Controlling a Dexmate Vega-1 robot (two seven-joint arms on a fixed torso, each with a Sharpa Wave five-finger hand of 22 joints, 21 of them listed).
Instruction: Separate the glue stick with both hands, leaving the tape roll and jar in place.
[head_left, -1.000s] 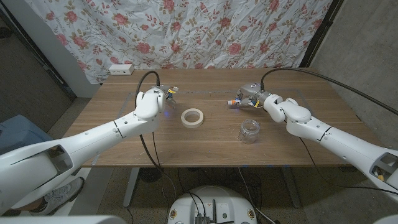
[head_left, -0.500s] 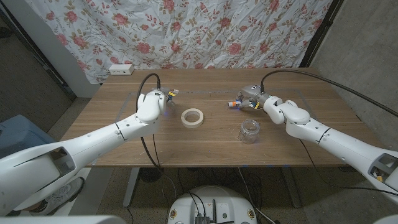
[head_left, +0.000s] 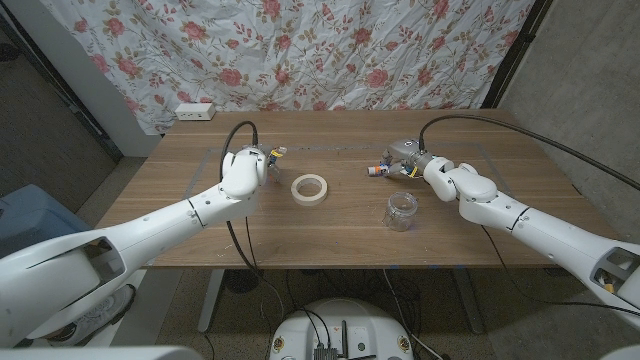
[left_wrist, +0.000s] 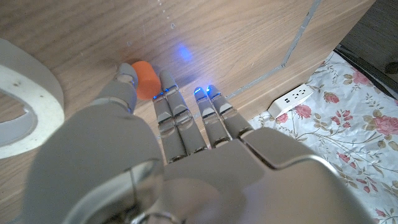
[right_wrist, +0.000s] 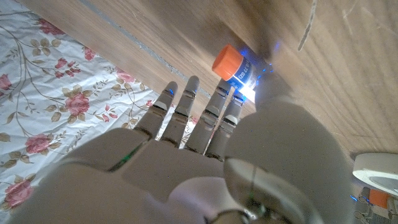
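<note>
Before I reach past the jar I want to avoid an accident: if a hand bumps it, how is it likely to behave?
The jar looks like clear glass, so probably rigid, fairly heavy for its size and breakable. It stands upright, squat with a wide base, so a light bump would more likely slide it along the smooth wooden table than tip it. On its side it would probably roll.

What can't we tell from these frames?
- Left hand grip on the orange cap: wrist view, fingers cover it; head view, too small.
- Glue stick body: right wrist view, behind right hand.
- Tape roll: left wrist view, cut by the edge and hand.
</note>
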